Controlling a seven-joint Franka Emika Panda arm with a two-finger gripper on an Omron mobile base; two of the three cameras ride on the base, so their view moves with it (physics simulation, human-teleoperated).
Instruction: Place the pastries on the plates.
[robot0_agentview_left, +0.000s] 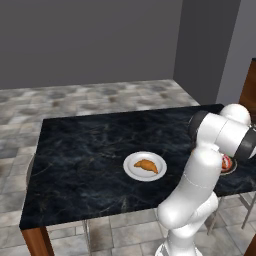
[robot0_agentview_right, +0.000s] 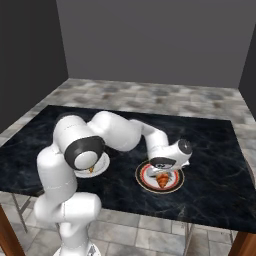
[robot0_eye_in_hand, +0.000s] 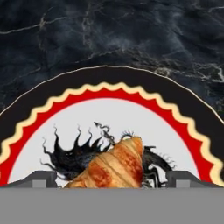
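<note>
On the dark table (robot0_agentview_left: 75, 150), at left: white plate (robot0_agentview_left: 145, 166) with a croissant (robot0_agentview_left: 146, 165) resting on its centre. At 3 o'clock of it, well apart: patterned plate (robot0_agentview_right: 160, 177), partly behind the arm in the left base view. Directly above that plate: gripper (robot0_agentview_right: 163, 176), pointing down, open around the second croissant (robot0_eye_in_hand: 111, 167). In the hand view, pastry sitting between the two fingertips (robot0_eye_in_hand: 38, 179), tip toward 1 o'clock, over the plate's white middle. Whether touching the plate: cannot tell.
</note>
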